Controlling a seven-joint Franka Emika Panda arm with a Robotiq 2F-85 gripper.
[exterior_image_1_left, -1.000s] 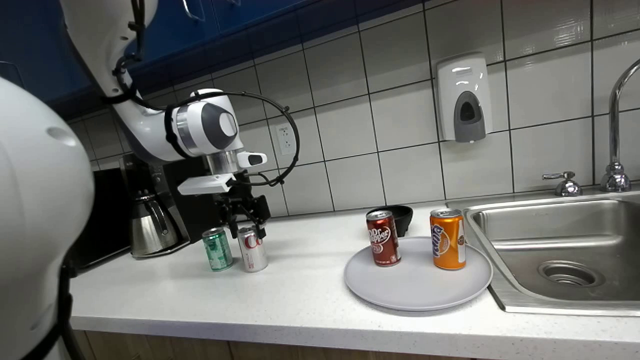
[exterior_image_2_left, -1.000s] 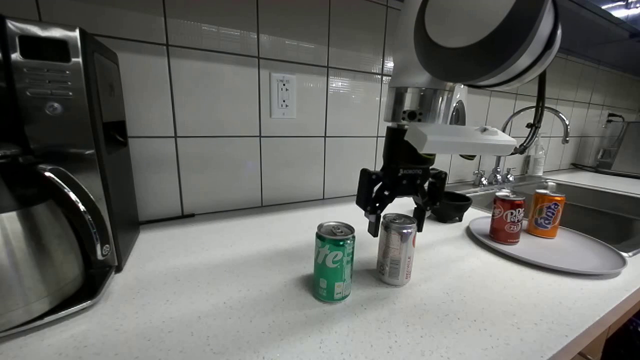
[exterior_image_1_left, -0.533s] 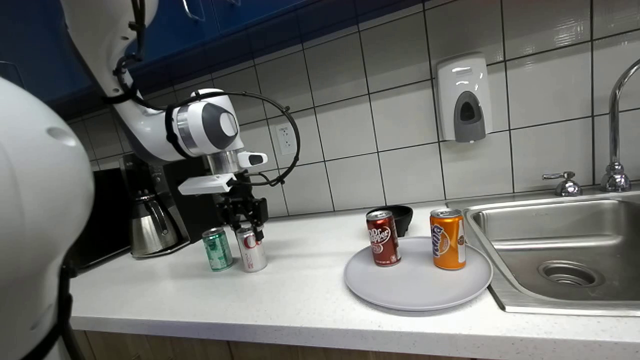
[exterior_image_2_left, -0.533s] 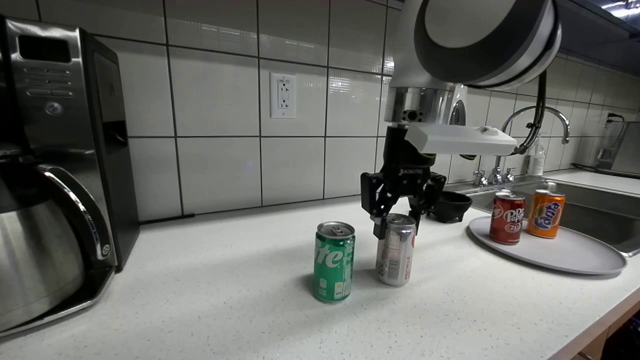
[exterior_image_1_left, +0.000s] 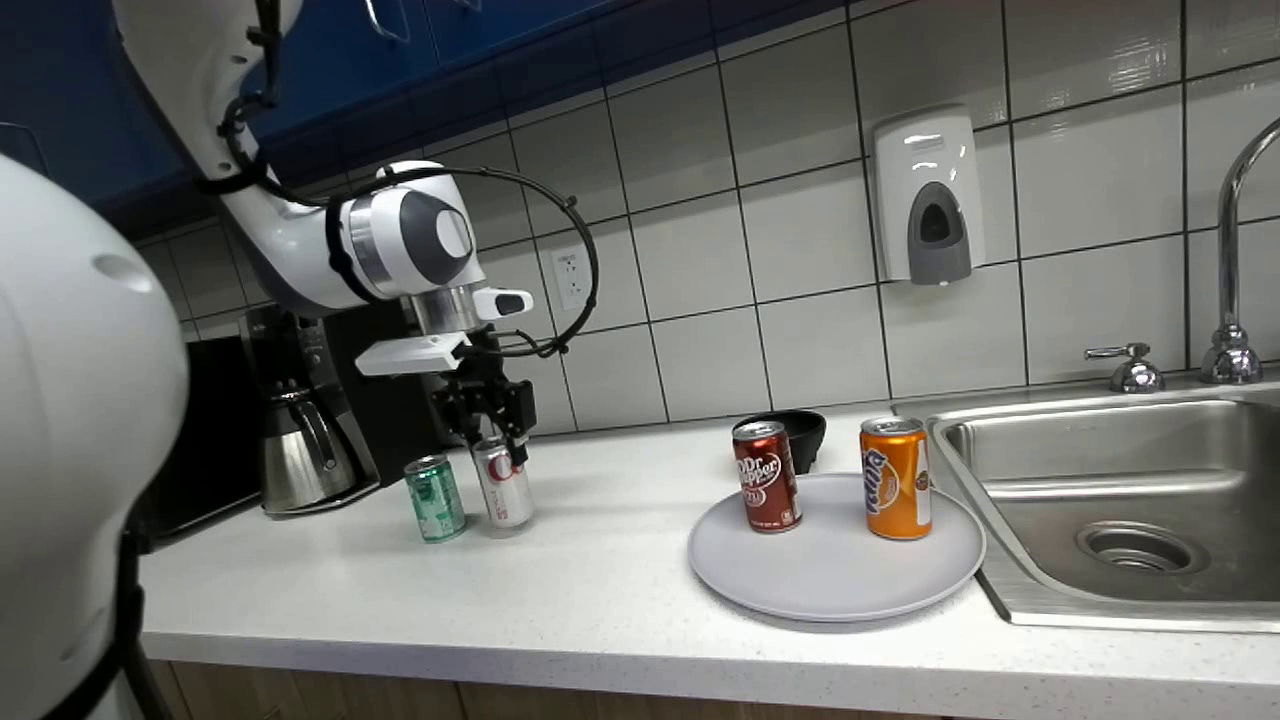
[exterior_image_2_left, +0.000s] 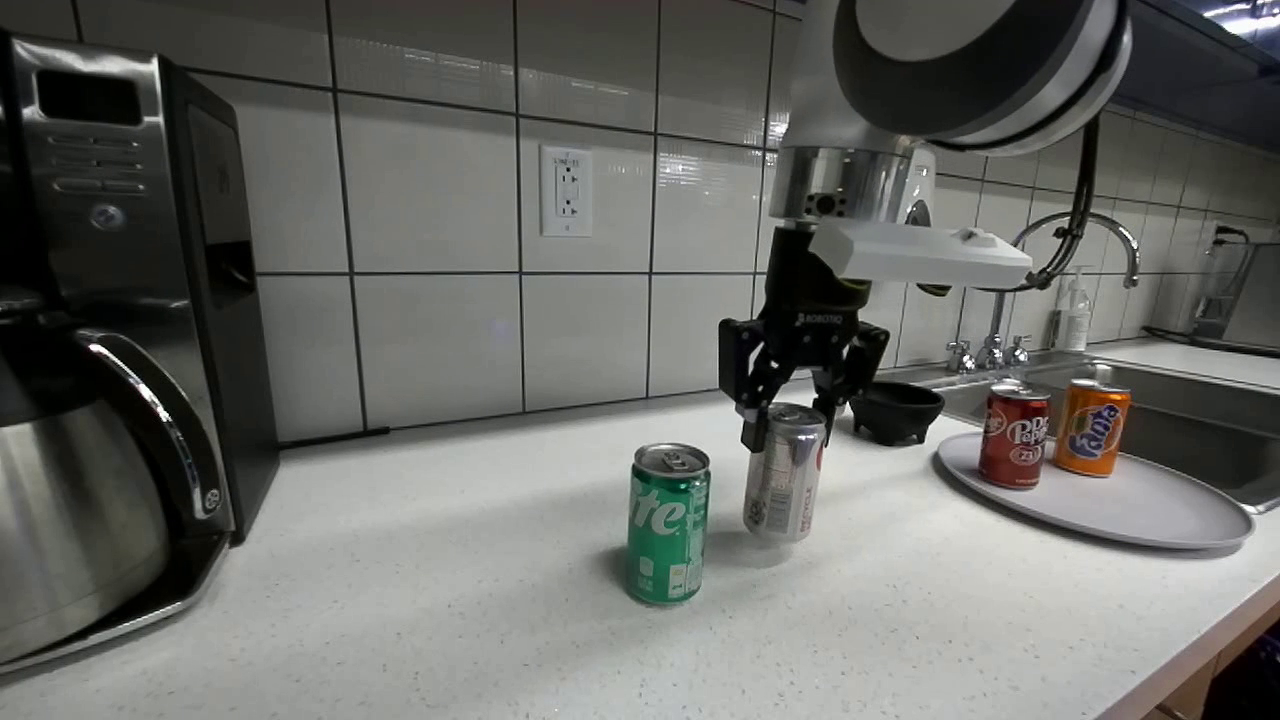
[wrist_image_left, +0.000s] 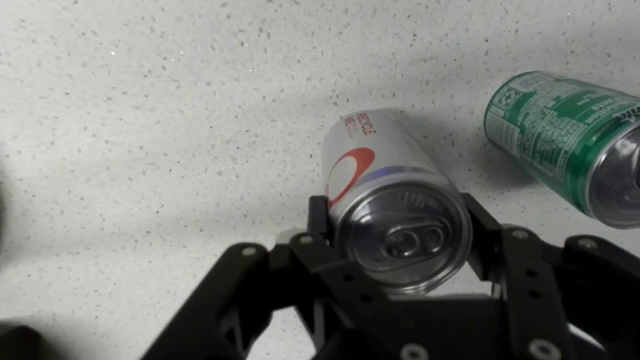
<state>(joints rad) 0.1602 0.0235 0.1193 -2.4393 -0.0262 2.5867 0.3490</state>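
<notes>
The green can (exterior_image_2_left: 667, 530) could be tipped if the silver can (exterior_image_2_left: 784, 490), held just above the counter (exterior_image_2_left: 450, 620) and pinched by the gripper (exterior_image_2_left: 790, 430), were swung toward it. Farther right, no contents can be told in the black bowl (exterior_image_2_left: 897, 413); the red can (exterior_image_2_left: 1014, 440) and orange can (exterior_image_2_left: 1092, 430) are borne by the gray plate (exterior_image_2_left: 1110, 508).

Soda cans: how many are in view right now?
4: the silver can gripped in the jaws, the green can standing on the counter, and the red can and orange can on the gray plate. Others could be hidden.
</notes>
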